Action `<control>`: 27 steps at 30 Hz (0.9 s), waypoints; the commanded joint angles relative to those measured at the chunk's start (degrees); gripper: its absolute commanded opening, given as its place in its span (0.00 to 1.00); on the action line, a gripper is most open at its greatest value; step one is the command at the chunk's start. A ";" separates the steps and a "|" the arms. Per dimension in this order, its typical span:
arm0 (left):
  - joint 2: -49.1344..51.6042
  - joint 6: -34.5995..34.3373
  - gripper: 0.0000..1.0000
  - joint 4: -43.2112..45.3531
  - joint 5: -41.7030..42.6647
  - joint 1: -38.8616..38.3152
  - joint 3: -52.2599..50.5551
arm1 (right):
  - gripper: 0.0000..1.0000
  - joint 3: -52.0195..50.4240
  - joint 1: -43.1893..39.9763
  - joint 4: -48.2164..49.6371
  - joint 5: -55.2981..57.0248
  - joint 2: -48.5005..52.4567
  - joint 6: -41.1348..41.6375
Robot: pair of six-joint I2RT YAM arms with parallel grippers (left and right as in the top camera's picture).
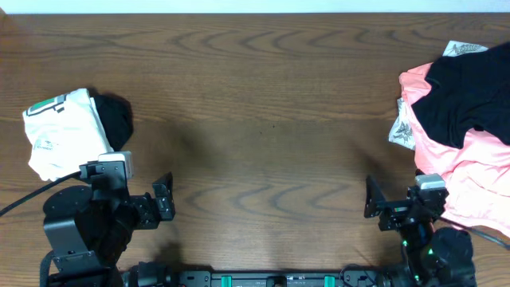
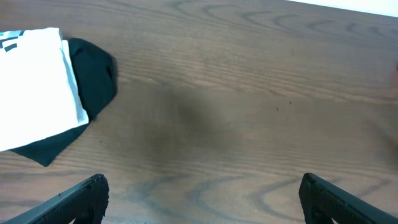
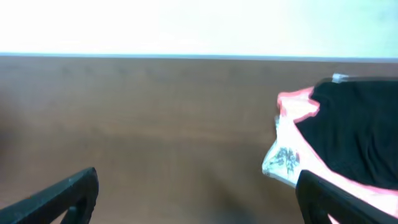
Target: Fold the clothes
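as they lie: two clothes piles (image 1: 60, 131).

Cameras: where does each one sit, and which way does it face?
Overhead: fixed above the table, looking straight down; both arms, with left end effector and right end effector, show at the bottom.
Left wrist: on the left arm, looking forward and down; its two open fingers fill the bottom corners.
Right wrist: on the right arm, looking low towards the table's far edge; its fingers show likewise.
Shared: overhead and left wrist show the white T-shirt; overhead and right wrist, the pink garment.
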 commanded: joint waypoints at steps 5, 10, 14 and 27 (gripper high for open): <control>-0.13 0.98 0.98 0.02 -0.33 -0.07 0.04 | 0.99 -9.66 -0.52 17.86 0.11 -2.14 -5.14; -0.15 0.98 0.98 0.02 -0.33 -0.07 0.04 | 0.99 -16.63 -1.09 31.54 0.31 -2.14 -13.11; -0.13 0.98 0.98 0.02 -0.33 -0.07 0.04 | 0.99 -20.24 -2.10 34.14 0.48 -2.16 -16.20; -0.13 0.98 0.98 0.02 -0.33 -0.07 0.04 | 0.99 -20.24 -2.25 26.93 3.04 -2.05 -16.35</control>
